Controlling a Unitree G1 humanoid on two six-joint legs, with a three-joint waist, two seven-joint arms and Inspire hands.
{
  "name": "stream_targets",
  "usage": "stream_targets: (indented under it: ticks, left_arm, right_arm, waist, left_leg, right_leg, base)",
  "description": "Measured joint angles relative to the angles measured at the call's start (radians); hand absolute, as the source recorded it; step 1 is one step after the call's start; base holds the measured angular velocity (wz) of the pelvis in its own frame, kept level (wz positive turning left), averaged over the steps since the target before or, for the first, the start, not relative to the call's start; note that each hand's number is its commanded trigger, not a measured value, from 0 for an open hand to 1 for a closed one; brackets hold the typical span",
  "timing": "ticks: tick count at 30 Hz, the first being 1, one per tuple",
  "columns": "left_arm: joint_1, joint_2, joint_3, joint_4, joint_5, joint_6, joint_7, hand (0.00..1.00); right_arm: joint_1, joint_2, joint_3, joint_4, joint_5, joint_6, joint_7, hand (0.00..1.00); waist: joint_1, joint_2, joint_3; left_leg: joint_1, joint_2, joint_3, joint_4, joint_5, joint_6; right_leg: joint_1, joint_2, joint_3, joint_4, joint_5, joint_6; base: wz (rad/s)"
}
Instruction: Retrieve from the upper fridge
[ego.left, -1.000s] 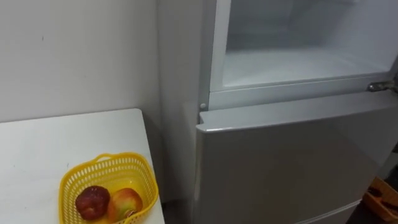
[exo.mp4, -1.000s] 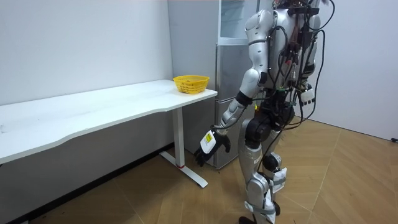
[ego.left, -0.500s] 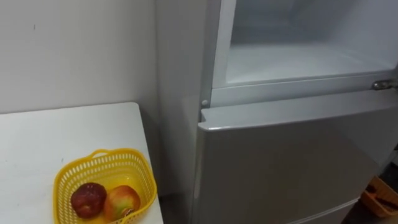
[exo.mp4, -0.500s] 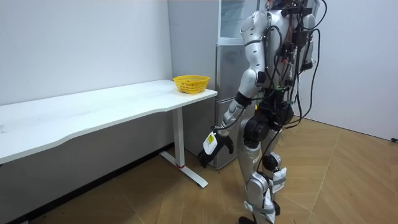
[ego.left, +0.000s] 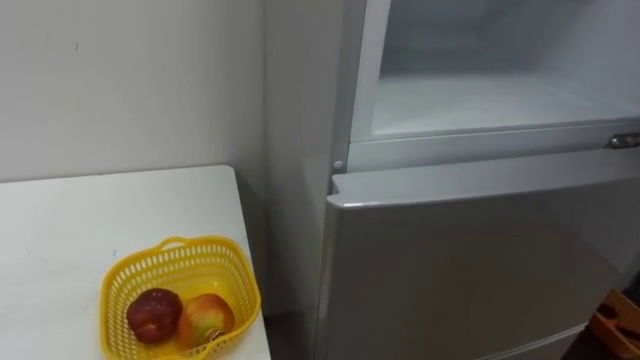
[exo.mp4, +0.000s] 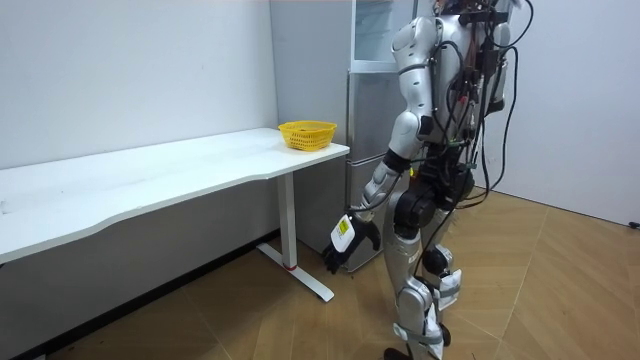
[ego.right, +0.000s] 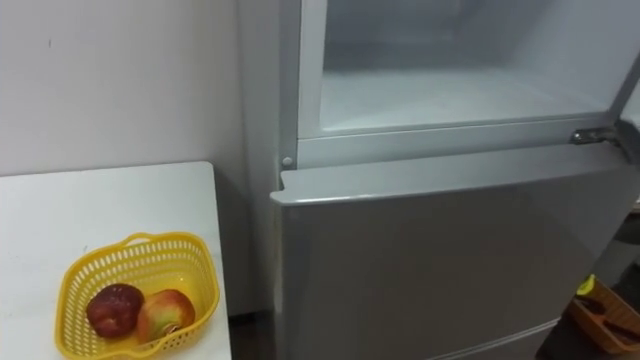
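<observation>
Silver fridge, upper compartment open and white inside, lower door shut.

Both eye views look down from the robot's head, close up to the fridge, facing its open upper compartment, with the table corner and yellow basket near left. The room view stands well off, behind the robot's left side. All three views share the fridge, table and basket.

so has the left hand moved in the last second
Yes. The left hand has swung toward the room view's right, away from the table leg.
</observation>
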Motion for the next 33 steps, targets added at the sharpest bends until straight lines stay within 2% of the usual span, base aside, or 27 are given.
stream_targets:
  ticks: [3, 8, 13, 18, 22, 26, 28, 31, 33]
  left_arm:
    - [-0.024, 0.000, -0.025, 0.055, 0.001, -0.021, 0.007, 0.00]
    - [-0.046, 0.001, -0.026, 0.115, 0.002, -0.042, 0.027, 0.00]
    - [-0.040, 0.001, -0.028, 0.128, 0.001, -0.041, 0.025, 0.00]
    - [-0.041, 0.001, -0.027, 0.130, 0.002, -0.040, 0.004, 0.00]
    - [-0.038, 0.005, -0.029, 0.129, 0.002, -0.039, -0.027, 0.00]
    - [-0.031, 0.011, -0.067, 0.119, 0.001, -0.039, -0.028, 0.00]
    - [-0.030, 0.013, -0.075, 0.113, 0.001, -0.039, -0.028, 0.00]
    - [-0.034, 0.033, -0.094, 0.115, 0.001, -0.039, -0.029, 0.00]
    - [-0.038, 0.039, -0.097, 0.114, 0.002, -0.039, -0.031, 0.00]
  right_arm:
    - [0.003, 0.000, 0.032, -0.021, -0.021, 0.000, -0.020, 0.00]
    - [0.003, 0.000, 0.059, -0.036, -0.044, -0.008, -0.045, 0.00]
    - [0.003, 0.000, 0.082, -0.042, -0.103, -0.009, -0.057, 0.00]
    - [0.003, 0.000, 0.111, -0.049, -0.223, -0.005, -0.048, 0.00]
    - [0.003, -0.006, 0.164, -0.053, -0.258, -0.004, 0.033, 0.00]
    - [0.003, -0.049, 0.215, -0.077, -0.279, 0.004, 0.116, 0.00]
    - [0.003, -0.066, 0.240, -0.077, -0.308, 0.005, 0.147, 0.00]
    - [0.006, -0.074, 0.288, -0.077, -0.379, 0.007, 0.211, 0.00]
    - [0.009, -0.074, 0.314, -0.076, -0.434, 0.007, 0.279, 0.00]
  waist:
    - [0.003, 0.001, -0.0004]
    - [0.003, 0.003, -0.0009]
    - [0.004, 0.004, 0.0004]
    - [0.022, 0.008, -0.0012]
    - [0.028, 0.011, -0.0004]
    - [0.029, 0.001, 0.0027]
    - [0.028, -0.002, 0.0012]
    - [0.033, -0.012, 0.0045]
    - [0.050, -0.015, 0.0032]
  left_leg:
    - [0.002, -0.001, 0.000, 0.000, 0.000, 0.000]
    - [0.003, 0.000, 0.000, 0.000, 0.000, 0.000]
    - [0.003, 0.000, -0.001, 0.000, 0.000, 0.000]
    - [0.005, 0.000, 0.000, 0.000, 0.000, 0.000]
    - [0.013, 0.000, 0.004, 0.000, 0.000, 0.000]
    - [0.015, 0.000, 0.005, 0.003, 0.000, 0.000]
    - [0.015, 0.001, 0.005, 0.007, 0.000, 0.000]
    - [0.015, 0.005, 0.009, 0.011, 0.000, -0.001]
    - [0.012, 0.007, 0.012, 0.011, 0.000, -0.001]
  right_leg:
    - [0.001, 0.001, 0.005, 0.003, 0.000, 0.000]
    - [0.002, 0.003, 0.009, 0.004, 0.000, 0.000]
    - [0.003, 0.001, 0.004, 0.007, 0.000, 0.000]
    - [-0.001, 0.000, 0.004, 0.015, 0.000, 0.000]
    - [0.004, 0.002, 0.010, 0.016, 0.001, -0.001]
    - [0.004, 0.002, 0.012, 0.012, 0.001, -0.002]
    - [0.003, 0.003, 0.011, 0.010, 0.003, -0.004]
    - [0.004, 0.006, 0.012, 0.006, 0.006, -0.008]
    - [0.006, 0.009, 0.013, -0.001, 0.014, -0.009]
  base:
    - [-0.04]
    - [-0.01]
    - [0.01]
    - [0.00]
    - [-0.04]
    - [0.00]
    - [0.00]
    - [-0.04]
    - [-0.09]
